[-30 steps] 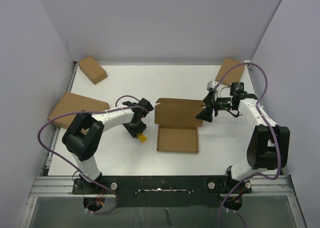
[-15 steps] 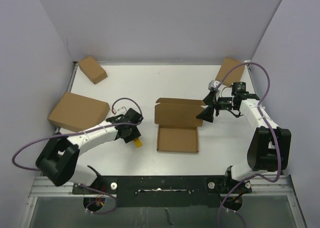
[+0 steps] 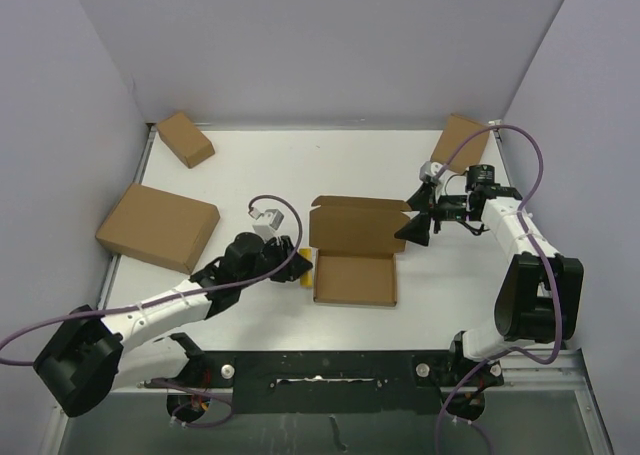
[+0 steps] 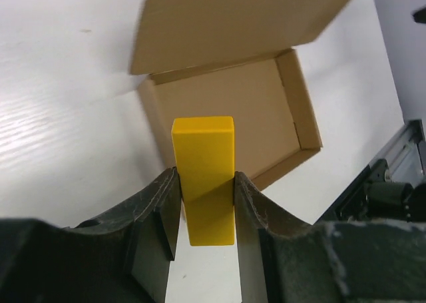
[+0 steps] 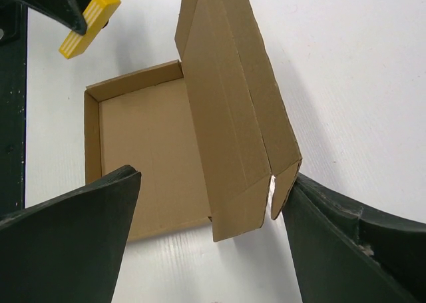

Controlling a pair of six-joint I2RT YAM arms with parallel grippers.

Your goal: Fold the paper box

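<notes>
The paper box (image 3: 355,278) lies open in the table's middle, its tray flat and its lid panel (image 3: 358,225) raised at the far side. It also shows in the left wrist view (image 4: 226,120) and the right wrist view (image 5: 143,153). My left gripper (image 3: 297,265) is shut on a small yellow block (image 4: 203,176), held just at the tray's left wall. My right gripper (image 3: 410,227) is open wide around the lid's right end (image 5: 233,136). Its right finger (image 5: 333,243) touches the lid's small side flap (image 5: 285,183).
Three closed cardboard boxes stand around the table: one at the far left (image 3: 185,138), a larger one at the left (image 3: 158,225), and one at the far right (image 3: 459,142). Grey walls enclose the table on three sides. A metal rail (image 3: 320,375) runs along the front.
My left arm has swung right and forward, carrying the yellow block from the table's left part up to the box's left wall. My right gripper has barely moved.
</notes>
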